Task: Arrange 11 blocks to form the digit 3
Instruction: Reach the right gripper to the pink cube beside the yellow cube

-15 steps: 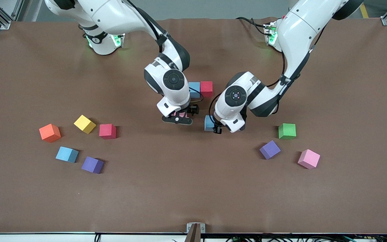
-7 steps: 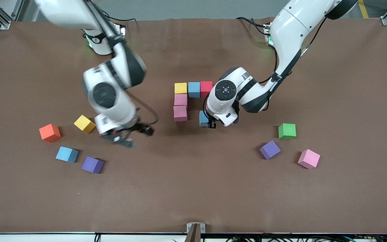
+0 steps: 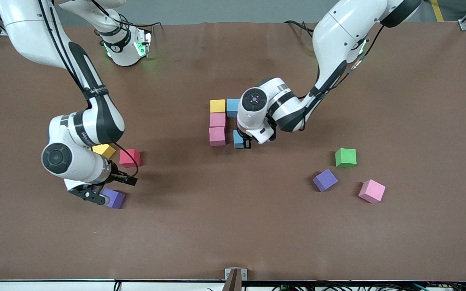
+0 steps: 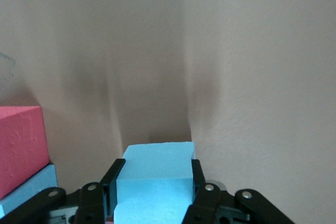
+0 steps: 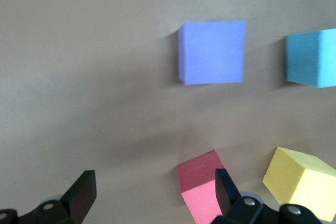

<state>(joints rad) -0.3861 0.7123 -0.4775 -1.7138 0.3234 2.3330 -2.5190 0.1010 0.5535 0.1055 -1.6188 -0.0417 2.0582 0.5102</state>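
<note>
The left gripper (image 4: 155, 195) has its jaws clamped on a blue block (image 3: 238, 139), which sits low at the middle of the table (image 3: 233, 234), just beside the nearer of two pink blocks; in the left wrist view the same blue block (image 4: 153, 177) fills the gap between the two black fingers (image 4: 113, 179). The partly built figure lies at the table's middle: a yellow block (image 3: 217, 106) touches a second blue block (image 3: 233, 107) beside it, and a pink block (image 3: 217, 120) and another pink block (image 3: 217, 136) run from the yellow one toward the front camera, all touching in a column. A red block (image 4: 18, 145) shows in the left wrist view resting against that second blue block; in the front view the left arm covers it. The right gripper (image 3: 95, 194) hangs with its jaws wide apart and holding nothing, over the loose blocks toward the right arm's end of the table, just beside a purple block (image 3: 114, 198). Near it lie another red block (image 3: 130, 157) and another yellow block (image 3: 104, 150), and the right wrist view also shows one more blue block (image 5: 312, 59). Toward the left arm's end lie a green block (image 3: 346, 157), a second purple block (image 3: 325, 180) and a third pink block (image 3: 372, 190), each apart from the others.
</note>
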